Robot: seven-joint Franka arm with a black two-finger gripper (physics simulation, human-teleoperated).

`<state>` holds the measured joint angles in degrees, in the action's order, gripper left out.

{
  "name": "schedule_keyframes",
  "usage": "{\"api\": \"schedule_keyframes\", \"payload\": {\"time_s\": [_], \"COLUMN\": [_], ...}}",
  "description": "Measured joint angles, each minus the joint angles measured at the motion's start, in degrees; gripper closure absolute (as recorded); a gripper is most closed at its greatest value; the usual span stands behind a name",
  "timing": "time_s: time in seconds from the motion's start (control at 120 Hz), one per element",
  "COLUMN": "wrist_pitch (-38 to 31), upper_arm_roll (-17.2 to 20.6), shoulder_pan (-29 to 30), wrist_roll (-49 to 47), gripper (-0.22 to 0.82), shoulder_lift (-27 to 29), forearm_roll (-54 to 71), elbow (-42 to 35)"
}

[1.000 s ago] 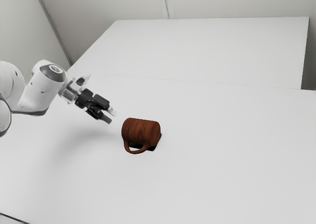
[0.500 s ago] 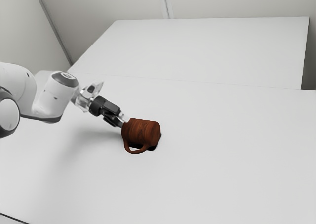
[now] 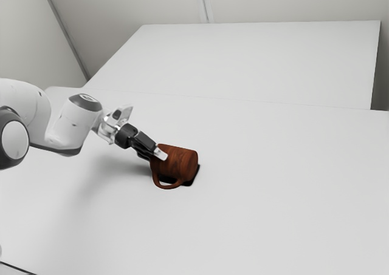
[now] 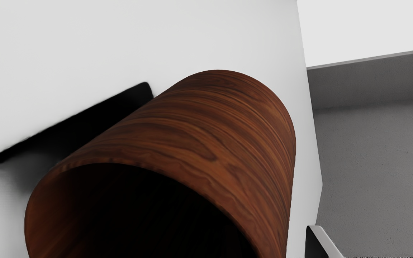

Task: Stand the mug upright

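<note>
A brown wood-grained mug (image 3: 176,161) lies on its side on the white table, its handle toward the exterior view's bottom and its mouth toward the arm. At the mouth end is my gripper (image 3: 156,155), one pale fingertip overlapping the mug's near rim. From the wrist view, the mug (image 4: 206,143) is close, with its dark opening facing my hand. One fingertip (image 4: 322,243) of the gripper stands outside the mug's wall, with a gap between them; the other is hidden. The fingers are open.
The white table (image 3: 273,184) extends around the mug, and a dark shadow lies beside it. Past the table's edge, the wrist view has a grey floor (image 4: 375,172) and a low grey wall (image 4: 368,82).
My hand has moved from the exterior view's upper left down to the mug's mouth end, more slowly over the last half second. The mug lies practically as before.
</note>
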<state>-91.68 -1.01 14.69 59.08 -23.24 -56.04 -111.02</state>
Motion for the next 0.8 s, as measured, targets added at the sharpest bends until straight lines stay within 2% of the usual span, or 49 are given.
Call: {"api": "schedule_keyframes", "payload": {"time_s": [0.1,0.225,0.533,0.675,0.8], "wrist_pitch": [0.4,0.6,0.7,-0.3,-3.6], "upper_arm_roll": [0.0,0.0,-0.1,-0.6,-0.7], "shoulder_pan": [-0.1,-0.3,-0.8,-2.8,-5.8], "wrist_roll": [0.1,0.3,0.5,0.2,-0.9], "gripper": [0.65,0.71,0.76,0.78,0.78], "shoulder_lift": [0.0,0.2,2.1,6.2,10.6], "forearm_roll": [-0.1,0.0,1.0,5.4,14.9], "elbow": [0.1,0.2,0.1,0.0,-0.1]}}
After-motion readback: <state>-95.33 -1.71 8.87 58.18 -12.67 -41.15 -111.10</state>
